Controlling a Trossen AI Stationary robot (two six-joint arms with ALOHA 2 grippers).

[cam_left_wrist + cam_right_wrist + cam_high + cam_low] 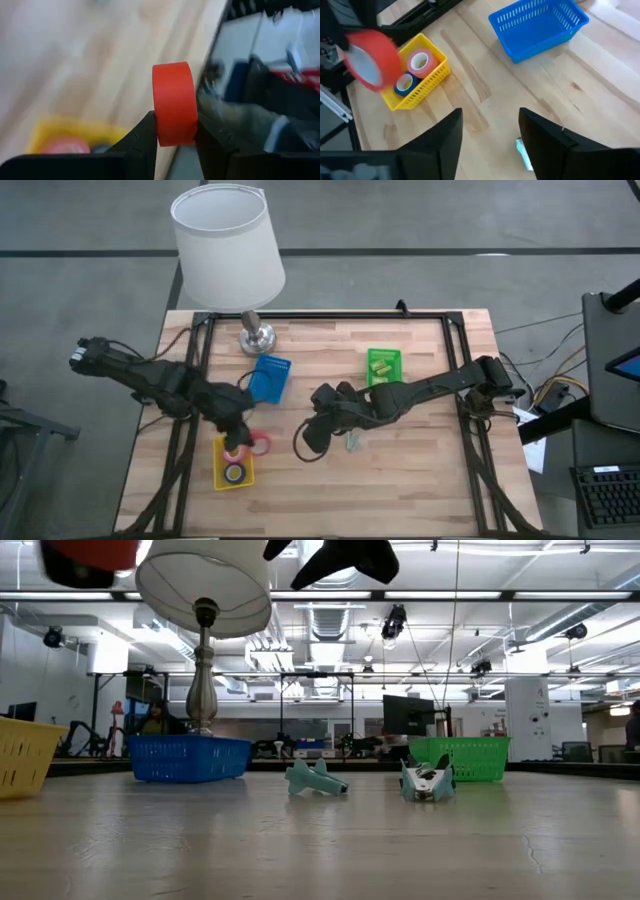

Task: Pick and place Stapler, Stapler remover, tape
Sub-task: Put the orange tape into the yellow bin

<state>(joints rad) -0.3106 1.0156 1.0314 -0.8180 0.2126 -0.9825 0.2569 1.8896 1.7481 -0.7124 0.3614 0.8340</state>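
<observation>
Left gripper (172, 142) at lower left of the high view, over the yellow tray (232, 477), clamped on a red tape roll (174, 102) pinched edge-on between both fingers (142, 137); same roll seen from the right wrist view at frame left, raised above the tray. Inside the yellow tray: a pink tape roll (421, 62) and a blue roll (404, 84), side by side. Blue tray (268, 377) centre-left in the high view, just below the lamp (228, 242) base. Right gripper (312, 438) at centre, hovering above bare wood, fingers parted, nothing between them. Two pale teal items on the table just right of it: one flat (315, 780), one with raised prongs (428, 781), too small to tell stapler from remover. Green tray (383, 366) right of centre, contents not legible.
</observation>
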